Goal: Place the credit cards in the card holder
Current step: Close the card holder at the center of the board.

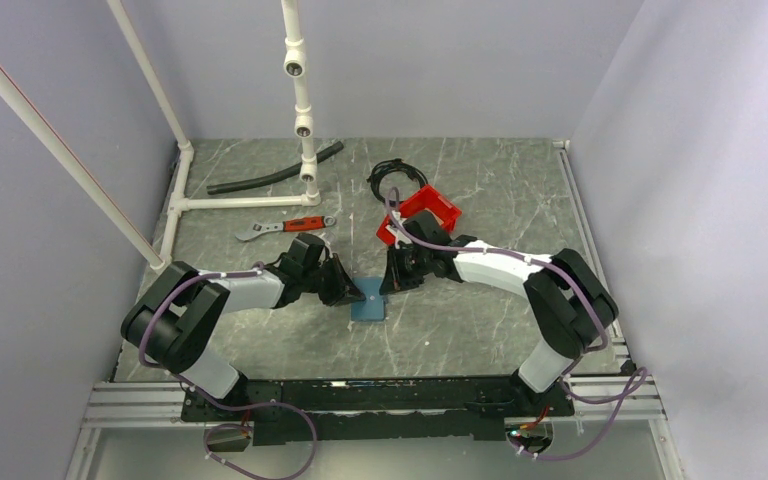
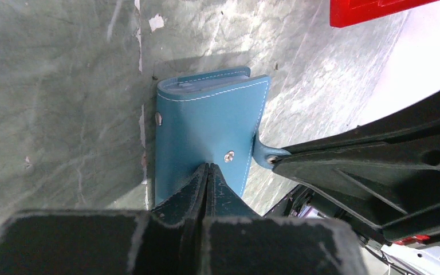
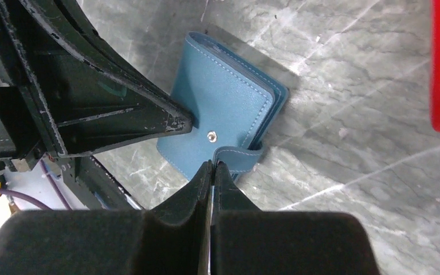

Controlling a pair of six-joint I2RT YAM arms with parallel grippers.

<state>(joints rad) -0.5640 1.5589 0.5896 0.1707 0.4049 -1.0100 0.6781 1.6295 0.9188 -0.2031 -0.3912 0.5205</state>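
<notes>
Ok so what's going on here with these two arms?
Both arms are at the blue card holder in the middle of the table. The left tool is shut, with its tips pressed on the cover beside the snap, pinning the holder flat. The right tool appears shut on the strap tab, which is unsnapped. The holder lies folded closed, and no loose credit cards show in any view.

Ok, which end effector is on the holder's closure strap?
The right end effector, shut and apparently pinching the closure strap; the left end effector sits mid-cover on the card holder instead.
</notes>
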